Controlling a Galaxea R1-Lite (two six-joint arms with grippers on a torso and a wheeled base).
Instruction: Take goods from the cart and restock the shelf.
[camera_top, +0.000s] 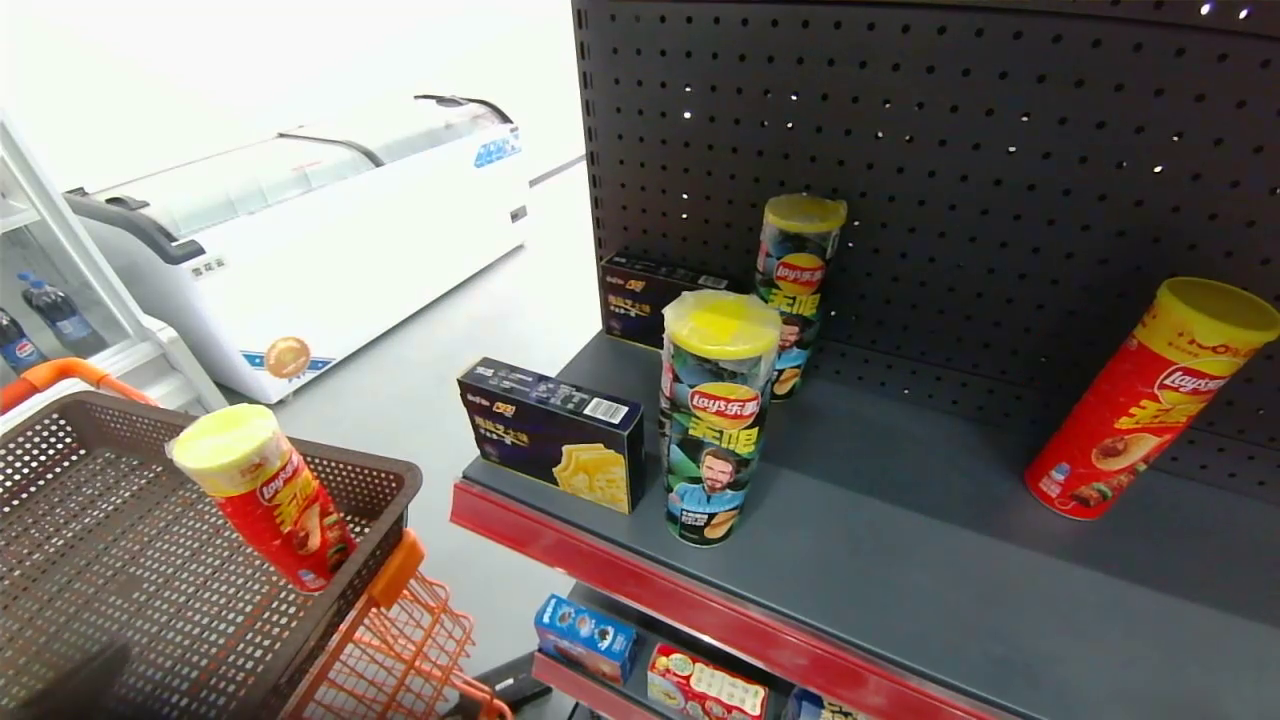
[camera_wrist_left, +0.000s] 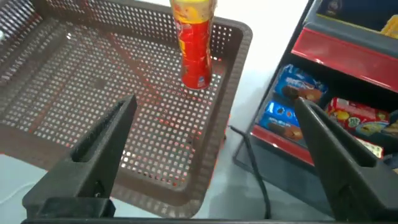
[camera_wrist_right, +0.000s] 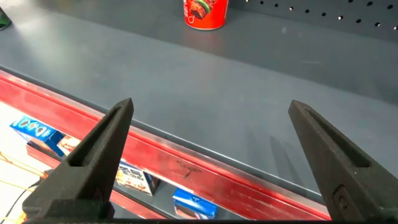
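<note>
Pickup step: left jaws and right jaws both released, empty. Next I'd ease the left jaws ahead around the red chip can (camera_wrist_left: 195, 53) in the cart (camera_wrist_left: 74, 87).

1. A white chest freezer (camera_top: 300, 250) with curved sliding glass lids (camera_top: 300, 160) stands on the grey floor (camera_top: 450, 330). A round sticker (camera_top: 287, 357) sits low on its front.
2. Two dark drink bottles (camera_top: 55, 312) with blue caps stand behind a glass door (camera_top: 40, 260) at the far left.
3. A black cable (camera_wrist_left: 252, 168) runs across the floor.
4. Two dark boxes stand on their long edges: the nearer box (camera_top: 552, 432) shows a barcode label on top, and the farther box (camera_top: 655, 297) rests against a black perforated back panel (camera_top: 1000, 150).
5. Lower down, a blue packet (camera_top: 585, 637) and a red-and-white box (camera_top: 705, 685) lie side by side.
</note>
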